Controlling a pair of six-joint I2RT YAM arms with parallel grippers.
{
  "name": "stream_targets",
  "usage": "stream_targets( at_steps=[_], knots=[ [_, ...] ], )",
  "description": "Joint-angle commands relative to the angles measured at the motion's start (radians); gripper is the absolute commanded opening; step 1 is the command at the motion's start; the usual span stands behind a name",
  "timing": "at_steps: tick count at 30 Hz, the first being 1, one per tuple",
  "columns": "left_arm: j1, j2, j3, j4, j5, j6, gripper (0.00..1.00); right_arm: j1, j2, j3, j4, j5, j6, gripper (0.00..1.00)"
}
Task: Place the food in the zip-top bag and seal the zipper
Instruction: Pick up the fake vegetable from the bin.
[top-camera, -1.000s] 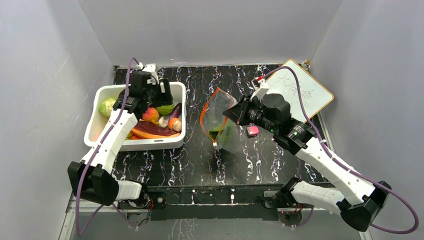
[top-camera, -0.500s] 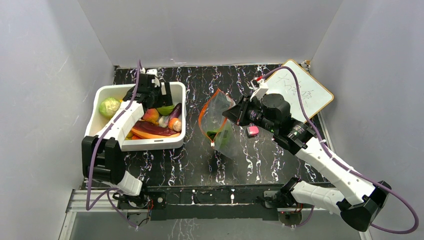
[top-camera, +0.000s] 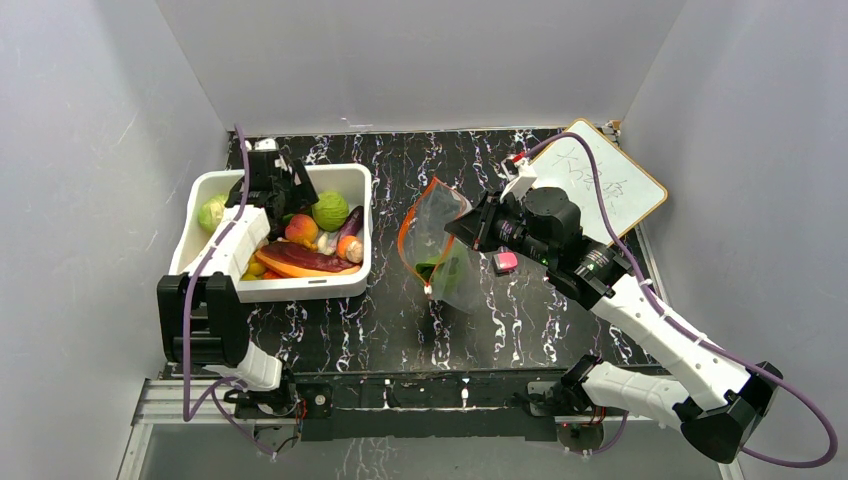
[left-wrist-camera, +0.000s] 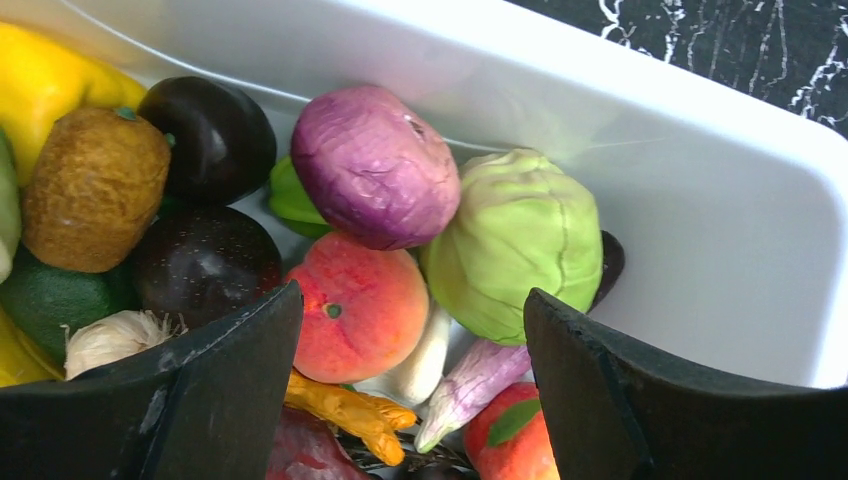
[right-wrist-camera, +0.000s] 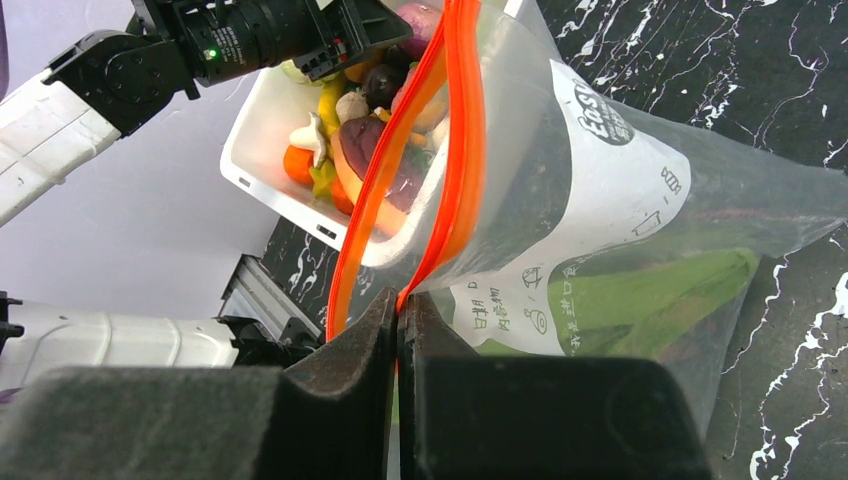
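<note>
One leafy green lies inside the bag, which hangs in mid-scene between the bin and our right arm, its mouth gaping. Our right gripper is clamped tight on the middle of one side of the zipper. All the other food sits in the bin at the left, where a peach touches a cabbage. Our left gripper hovers over these two, jaws spread wide and holding nothing. We see a pink block just right of the bag.
</note>
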Motion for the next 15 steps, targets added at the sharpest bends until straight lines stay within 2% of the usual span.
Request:
stream_targets(
  at_steps=[1, 7, 10, 15],
  knots=[
    [0.033, -0.03, -0.026, 0.074, -0.011, 0.035, 0.8, -0.001, -0.024, 0.048, 0.052, 0.0, -0.028, 0.0],
    [0.041, 0.005, -0.026, 0.146, 0.025, 0.062, 0.82, -0.001, -0.022, 0.039, 0.065, -0.011, -0.041, 0.0],
    [0.044, 0.034, -0.019, 0.141, 0.014, 0.053, 0.79, -0.001, -0.015, 0.041, 0.07, -0.018, -0.047, 0.0],
    [0.044, -0.006, -0.116, 0.271, 0.073, 0.021, 0.79, -0.001, 0.03, 0.125, 0.048, -0.077, -0.066, 0.0]
  ],
)
